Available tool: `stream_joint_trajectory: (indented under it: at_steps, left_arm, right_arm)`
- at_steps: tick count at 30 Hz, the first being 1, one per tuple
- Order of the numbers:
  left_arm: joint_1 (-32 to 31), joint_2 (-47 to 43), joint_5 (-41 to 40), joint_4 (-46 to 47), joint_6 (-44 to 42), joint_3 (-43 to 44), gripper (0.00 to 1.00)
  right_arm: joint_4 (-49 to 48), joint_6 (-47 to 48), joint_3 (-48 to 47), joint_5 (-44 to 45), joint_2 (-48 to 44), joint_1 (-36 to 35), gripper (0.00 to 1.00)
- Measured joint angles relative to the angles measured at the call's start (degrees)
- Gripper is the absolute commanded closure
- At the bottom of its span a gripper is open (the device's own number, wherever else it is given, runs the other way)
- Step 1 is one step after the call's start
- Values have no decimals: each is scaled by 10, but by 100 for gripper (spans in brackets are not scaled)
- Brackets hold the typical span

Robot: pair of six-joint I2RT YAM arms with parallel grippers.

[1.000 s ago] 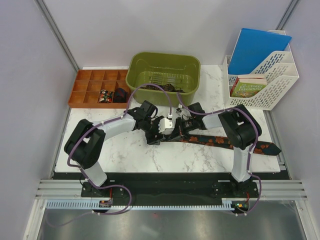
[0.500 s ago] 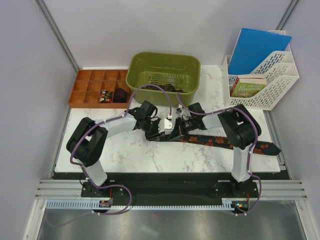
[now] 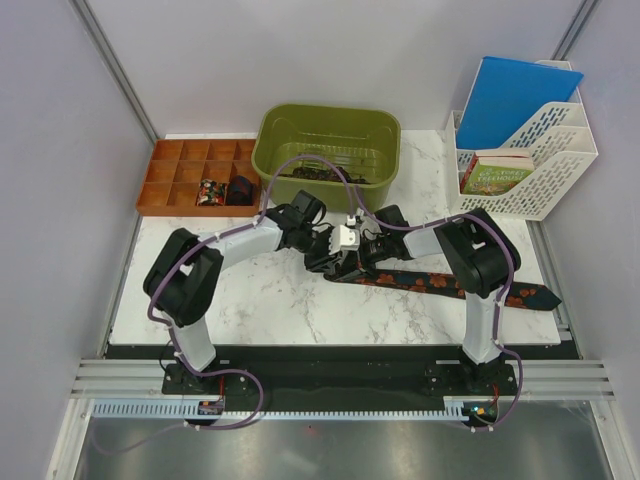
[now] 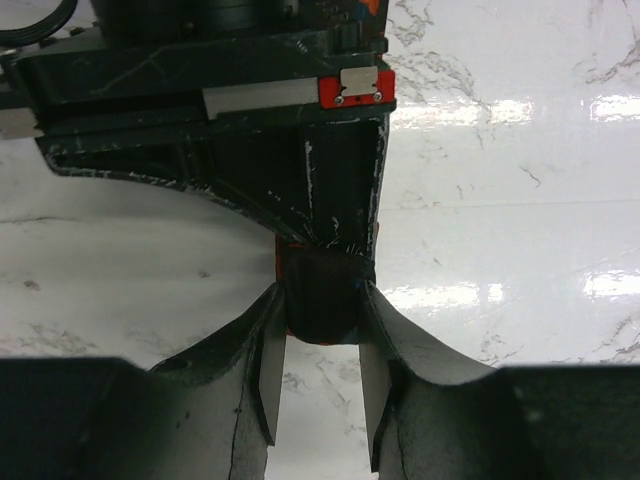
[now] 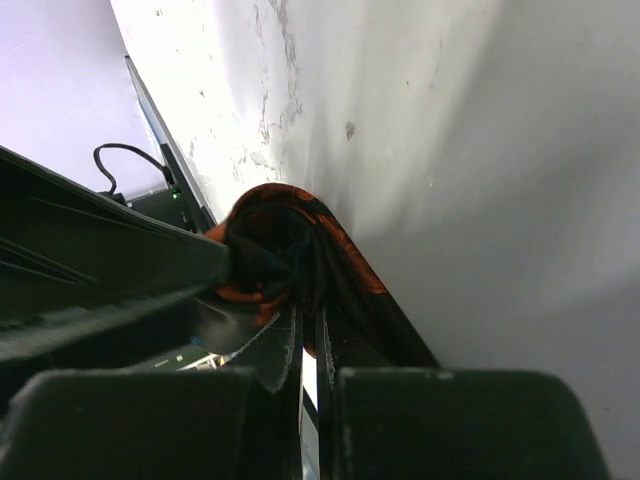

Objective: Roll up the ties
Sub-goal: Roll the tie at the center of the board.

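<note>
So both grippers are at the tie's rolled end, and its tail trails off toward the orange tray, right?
Not toward the tray. The top view shows the tie trailing the other way, to the right across the table, ending on the file rack side. The left gripper and right gripper are both at the rolled end, as you said.
</note>
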State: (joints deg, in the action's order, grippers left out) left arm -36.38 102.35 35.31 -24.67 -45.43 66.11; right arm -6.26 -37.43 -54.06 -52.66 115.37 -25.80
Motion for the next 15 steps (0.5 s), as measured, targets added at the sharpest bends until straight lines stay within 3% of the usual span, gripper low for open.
stream_joint_trajectory:
  at_steps: [15]
  left_arm:
    - [-23, 20, -24, -5, -10, 11, 67]
  right_arm:
    - [49, 22, -30, 6, 4, -2, 82]
